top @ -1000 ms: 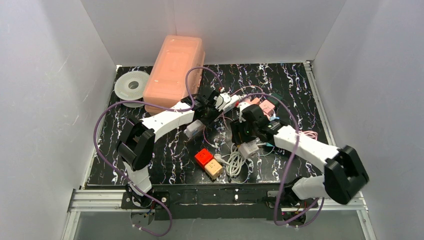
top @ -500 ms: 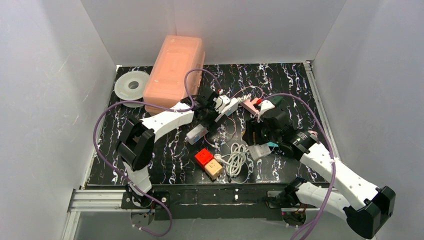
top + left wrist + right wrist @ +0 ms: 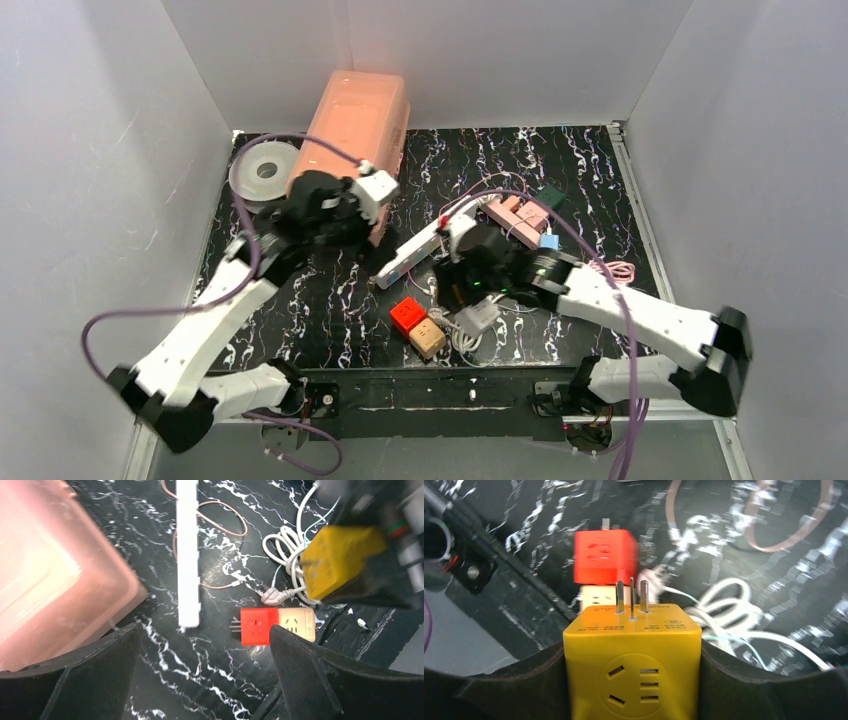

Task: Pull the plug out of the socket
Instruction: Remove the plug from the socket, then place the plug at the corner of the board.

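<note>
right gripper [image 3: 631,677]: clamped on yellow plug [image 3: 631,645] | left gripper [image 3: 205,680]: released | plug: likely rigid, light, smooth; grip flat sides

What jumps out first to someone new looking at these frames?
The yellow adapter cube clamped in the right gripper, prongs bare, fills the right wrist view. Beyond it, near the table's front edge, a red cube sits joined to a beige one. The big pink box dominates the back left, the open left gripper hovering by it.
</note>
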Controlling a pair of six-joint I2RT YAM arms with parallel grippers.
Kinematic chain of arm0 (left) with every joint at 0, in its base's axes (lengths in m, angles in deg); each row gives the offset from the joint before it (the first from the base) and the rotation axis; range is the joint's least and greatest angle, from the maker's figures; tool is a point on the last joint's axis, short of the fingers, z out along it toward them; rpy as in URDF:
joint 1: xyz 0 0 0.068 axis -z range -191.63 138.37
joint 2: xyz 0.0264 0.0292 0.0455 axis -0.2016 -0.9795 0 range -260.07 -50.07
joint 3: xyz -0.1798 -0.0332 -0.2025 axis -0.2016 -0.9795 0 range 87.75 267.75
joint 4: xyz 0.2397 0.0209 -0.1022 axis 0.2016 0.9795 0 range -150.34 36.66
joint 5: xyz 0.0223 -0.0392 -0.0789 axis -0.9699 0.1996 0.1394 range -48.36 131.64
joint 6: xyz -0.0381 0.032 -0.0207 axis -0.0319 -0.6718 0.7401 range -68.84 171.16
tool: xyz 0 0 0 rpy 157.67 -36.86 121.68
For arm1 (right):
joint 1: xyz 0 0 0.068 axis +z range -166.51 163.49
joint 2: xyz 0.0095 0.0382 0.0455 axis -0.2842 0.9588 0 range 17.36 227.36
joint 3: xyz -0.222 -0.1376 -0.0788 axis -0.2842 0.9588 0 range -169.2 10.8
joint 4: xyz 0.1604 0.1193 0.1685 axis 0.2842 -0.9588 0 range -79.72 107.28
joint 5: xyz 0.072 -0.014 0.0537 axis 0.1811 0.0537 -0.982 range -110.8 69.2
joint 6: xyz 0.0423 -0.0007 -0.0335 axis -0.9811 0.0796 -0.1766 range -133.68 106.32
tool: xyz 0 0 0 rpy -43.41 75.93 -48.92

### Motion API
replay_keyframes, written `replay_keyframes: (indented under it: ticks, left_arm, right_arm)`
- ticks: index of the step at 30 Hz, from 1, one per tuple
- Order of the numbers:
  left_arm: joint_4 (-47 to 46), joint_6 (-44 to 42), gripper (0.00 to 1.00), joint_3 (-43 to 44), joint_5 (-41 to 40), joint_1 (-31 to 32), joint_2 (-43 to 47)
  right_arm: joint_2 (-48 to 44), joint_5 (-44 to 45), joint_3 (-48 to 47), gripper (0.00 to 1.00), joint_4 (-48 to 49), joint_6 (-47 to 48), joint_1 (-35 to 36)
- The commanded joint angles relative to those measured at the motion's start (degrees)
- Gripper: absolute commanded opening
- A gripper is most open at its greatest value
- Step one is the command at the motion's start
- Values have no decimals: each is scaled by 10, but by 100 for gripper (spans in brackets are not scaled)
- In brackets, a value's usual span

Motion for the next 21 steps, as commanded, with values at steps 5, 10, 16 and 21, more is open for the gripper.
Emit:
replay_keyframes:
  ticks: [5, 10, 16, 21]
  left_arm:
    - [128, -10, 98, -35, 28, -101, 169]
    - [163, 0, 98, -10, -14, -105, 216]
    - [194, -19, 99, 11, -34, -105, 237]
    - [199, -18, 100, 13, -32, -105, 231]
  right_arm:
    - [251, -5, -187, 1, 86, 12, 175]
    - [387, -58, -298, 1, 106, 45, 189]
    - [465, -108, -308, 1, 190, 68, 189]
    - [515, -115, -302, 1, 219, 91, 190]
